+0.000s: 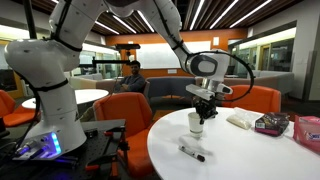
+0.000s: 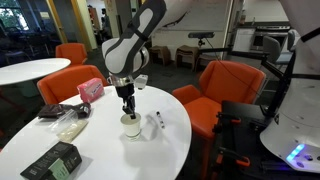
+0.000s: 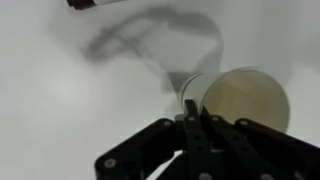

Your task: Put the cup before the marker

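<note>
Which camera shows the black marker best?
An exterior view, where the marker lies whole and close on the table. In an exterior view it also shows whole but smaller, beside the cup. The wrist view crops it to a blurry end.

Cup [image 2: 130, 125] matt white paper; table [image 2: 100, 160] smooth, white, slightly glossy.

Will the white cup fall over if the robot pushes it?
Maybe. The cup looks empty in the wrist view, so it's probably light and slides easily on the smooth table. It stands upright, taller than wide, so a high push could tip it; then it'd likely roll.
</note>
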Motion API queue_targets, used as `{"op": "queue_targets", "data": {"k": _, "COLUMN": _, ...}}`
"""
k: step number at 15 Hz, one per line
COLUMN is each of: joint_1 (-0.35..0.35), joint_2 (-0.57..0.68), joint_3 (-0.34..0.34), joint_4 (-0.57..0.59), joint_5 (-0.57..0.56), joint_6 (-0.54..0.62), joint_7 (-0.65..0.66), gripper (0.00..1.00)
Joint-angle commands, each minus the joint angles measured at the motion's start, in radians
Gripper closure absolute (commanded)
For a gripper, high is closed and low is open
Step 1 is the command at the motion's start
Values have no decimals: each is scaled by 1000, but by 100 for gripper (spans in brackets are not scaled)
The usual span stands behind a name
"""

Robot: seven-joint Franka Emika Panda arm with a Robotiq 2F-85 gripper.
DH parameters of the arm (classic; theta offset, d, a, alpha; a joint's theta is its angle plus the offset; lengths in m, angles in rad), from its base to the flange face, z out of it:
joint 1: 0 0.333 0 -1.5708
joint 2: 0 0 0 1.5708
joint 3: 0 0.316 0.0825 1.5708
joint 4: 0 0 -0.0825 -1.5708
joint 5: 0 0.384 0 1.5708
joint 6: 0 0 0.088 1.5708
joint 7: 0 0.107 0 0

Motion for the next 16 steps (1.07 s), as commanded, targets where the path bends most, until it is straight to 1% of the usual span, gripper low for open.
{"op": "queue_targets", "data": {"k": 1, "joint_1": -27, "joint_2": -33, "joint_3": -3, "joint_4": -3, "joint_5": -13, "joint_6": -26, "joint_7": -12, "gripper": 99}}
{"op": "queue_targets", "data": {"k": 4, "joint_1": -48, "joint_2": -72, "joint_3": -32, "joint_4": -12, "joint_5": -31, "joint_6": -33, "joint_7": 0, "gripper": 99}}
{"op": "queue_targets", "data": {"k": 8, "joint_1": -71, "joint_2": -88, "joint_3": -80, "joint_4": -6, "joint_5": -56, "joint_6": -67, "joint_7": 28, "gripper": 99}}
{"op": "queue_targets", "data": {"k": 12, "joint_1": -106, "joint_2": -67, "joint_3": -96, "joint_4": -1, "joint_5": -35, "joint_6": -102, "joint_7": 24, "gripper": 99}}
{"op": "queue_targets", "data": {"k": 16, "joint_1": -134, "joint_2": -67, "joint_3": -107, "joint_4": -18, "joint_5": -30, "joint_6": -96, "joint_7": 31, "gripper": 99}}
